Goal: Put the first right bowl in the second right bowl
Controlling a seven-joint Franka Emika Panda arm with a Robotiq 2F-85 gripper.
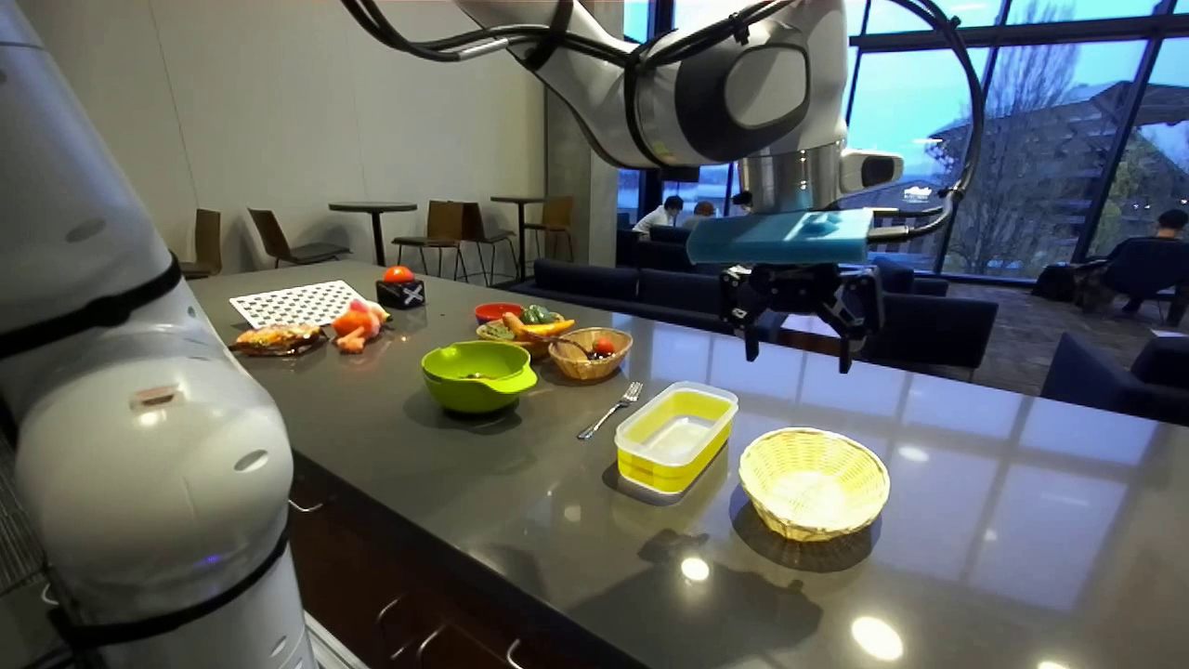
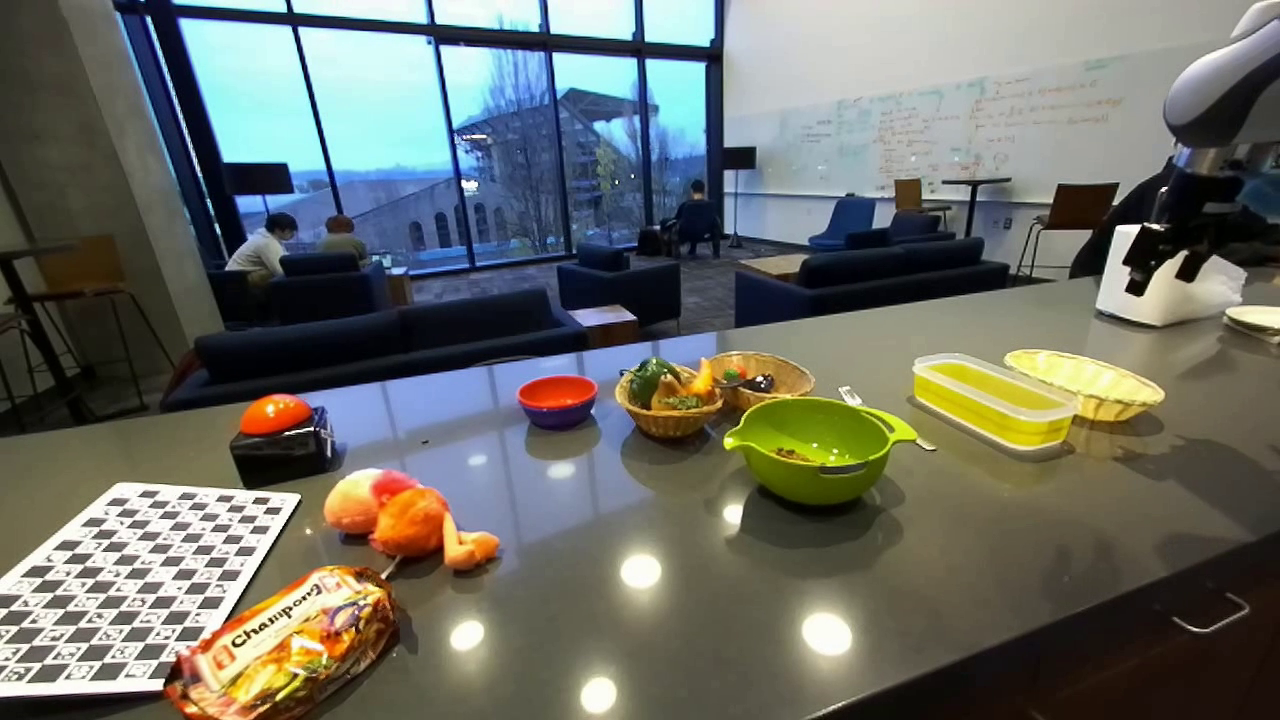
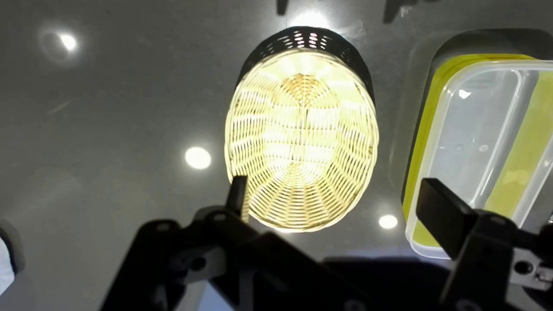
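The tool [image 1: 799,359] hangs above the desk [image 1: 520,465], spread wide and holding nothing. Below it is the pale woven bowl [image 3: 298,142], with the yellow box [image 3: 479,151] below too, just beside the bowl. If the tool went straight down, one side could bump the box. The bowl looks wide, so it may perch on the box and tip. The wrist view cuts the box off, and the bowl's bottom is too bright to see well.
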